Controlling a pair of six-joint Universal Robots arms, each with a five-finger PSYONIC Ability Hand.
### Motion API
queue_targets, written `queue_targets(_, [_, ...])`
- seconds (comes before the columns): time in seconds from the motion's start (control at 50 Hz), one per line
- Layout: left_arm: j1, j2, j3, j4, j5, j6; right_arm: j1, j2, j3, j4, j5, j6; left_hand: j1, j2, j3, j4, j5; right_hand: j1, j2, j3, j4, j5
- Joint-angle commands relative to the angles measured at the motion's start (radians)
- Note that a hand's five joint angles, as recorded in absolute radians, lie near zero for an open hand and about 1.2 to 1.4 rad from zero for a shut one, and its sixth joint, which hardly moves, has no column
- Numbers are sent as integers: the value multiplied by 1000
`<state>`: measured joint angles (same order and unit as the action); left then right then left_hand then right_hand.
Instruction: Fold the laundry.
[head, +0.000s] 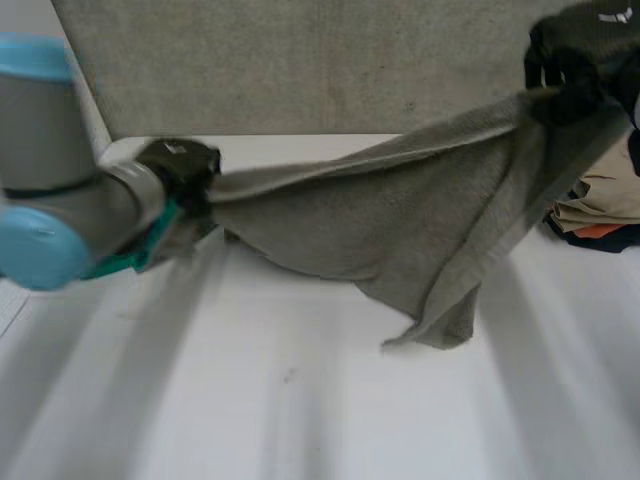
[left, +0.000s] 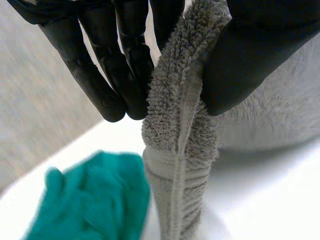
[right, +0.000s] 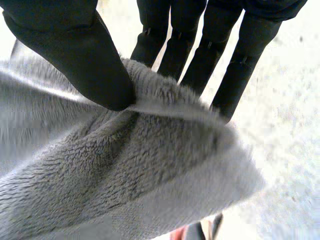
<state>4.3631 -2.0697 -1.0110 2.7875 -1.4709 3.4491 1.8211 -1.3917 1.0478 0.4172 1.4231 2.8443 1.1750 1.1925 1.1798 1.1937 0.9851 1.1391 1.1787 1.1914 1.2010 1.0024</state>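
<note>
2 thumb-and-finger pinches hold the grey terry towel (head: 400, 215): left hand (head: 182, 168) at 9 o'clock, right hand (head: 565, 80) at 2; left arm (head: 60, 200) half hides teal cloth (left: 95, 200).

The table (head: 300, 400) is viewed from above, from behind and between the arms. The left hand (left: 115, 60) and right hand (right: 80, 55) are each viewed closely along the palm. The grey towel (head: 420, 200) is shared by all three views.
</note>
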Motion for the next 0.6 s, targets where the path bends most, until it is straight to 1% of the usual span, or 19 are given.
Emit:
queue_targets(0.02, [70, 284, -138, -26, 156, 88, -77, 28, 84, 75, -72, -195, 221, 204, 216, 203, 237, 257, 218, 205, 195, 219])
queue_targets(0.08, [84, 301, -147, -40, 162, 145, -77, 59, 98, 98, -75, -270, 221, 204, 216, 203, 237, 257, 218, 205, 195, 219])
queue_targets(0.1, [88, 290, -147, -43, 153, 189, -72, 86, 104, 104, -75, -311, 221, 204, 216, 203, 237, 257, 218, 205, 195, 219])
queue_targets(0.16, [88, 238, -143, -39, 124, 252, -62, 137, 106, 100, -75, -347, 221, 204, 216, 203, 237, 257, 218, 205, 195, 219])
queue_targets(0.18, [82, 180, -132, -28, 100, 292, -51, 181, 95, 94, -69, -350, 221, 204, 216, 203, 237, 257, 218, 205, 195, 219])
queue_targets(0.22, [78, 108, -104, -11, 72, 326, -40, 232, 78, 81, -62, -345, 221, 204, 216, 203, 237, 257, 218, 205, 195, 219])
queue_targets(0.24, [67, 30, -54, 15, 46, 359, -33, 258, 64, 72, -58, -342, 221, 204, 216, 203, 237, 257, 218, 205, 195, 219])
queue_targets(0.26, [61, -12, -22, 30, 34, 375, -17, 316, 31, 43, -47, -336, 221, 204, 216, 203, 237, 257, 218, 205, 195, 219])
queue_targets(0.3, [44, -99, 60, 58, 18, 400, 0, 373, -15, 3, -32, -326, 221, 204, 216, 203, 237, 257, 218, 205, 195, 219])
queue_targets(0.32, [29, -181, 157, 81, 3, 419, 16, 426, -75, -52, -10, -318, 221, 204, 216, 203, 237, 257, 218, 205, 195, 219])
queue_targets(0.34, [21, -222, 210, 93, -2, 427, 24, 456, -109, -87, 2, -313, 221, 204, 216, 203, 237, 257, 218, 205, 195, 219])
queue_targets(0.38, [10, -289, 316, 119, 1, 433, 38, 509, -185, -170, 36, -306, 221, 204, 216, 203, 237, 257, 218, 205, 195, 219])
queue_targets(0.4, [3, -341, 429, 165, 13, 435, 46, 555, -275, -267, 83, -296, 221, 204, 216, 203, 237, 257, 218, 205, 195, 219])
queue_targets(0.44, [-1, -371, 541, 231, 18, 432, 53, 594, -356, -374, 141, -284, 221, 204, 216, 203, 237, 257, 218, 205, 195, 219])
queue_targets(0.46, [1, -380, 593, 268, 14, 424, 57, 606, -394, -429, 170, -277, 221, 204, 216, 203, 237, 257, 218, 205, 195, 219])
queue_targets(0.48, [1, -388, 679, 340, -6, 394, 60, 623, -458, -539, 216, -260, 221, 204, 216, 203, 237, 257, 218, 205, 195, 219])
queue_targets(0.54, [-4, -374, 730, 426, -49, 320, 66, 623, -505, -682, 257, -220, 221, 204, 216, 203, 237, 257, 218, 205, 195, 219])
queue_targets(0.56, [-8, -351, 726, 473, -77, 270, 70, 610, -506, -762, 260, -191, 221, 204, 216, 203, 237, 257, 218, 205, 195, 219])
queue_targets(0.6, [-13, -322, 704, 510, -94, 233, 76, 593, -497, -805, 258, -168, 221, 204, 216, 203, 237, 257, 218, 205, 195, 219])
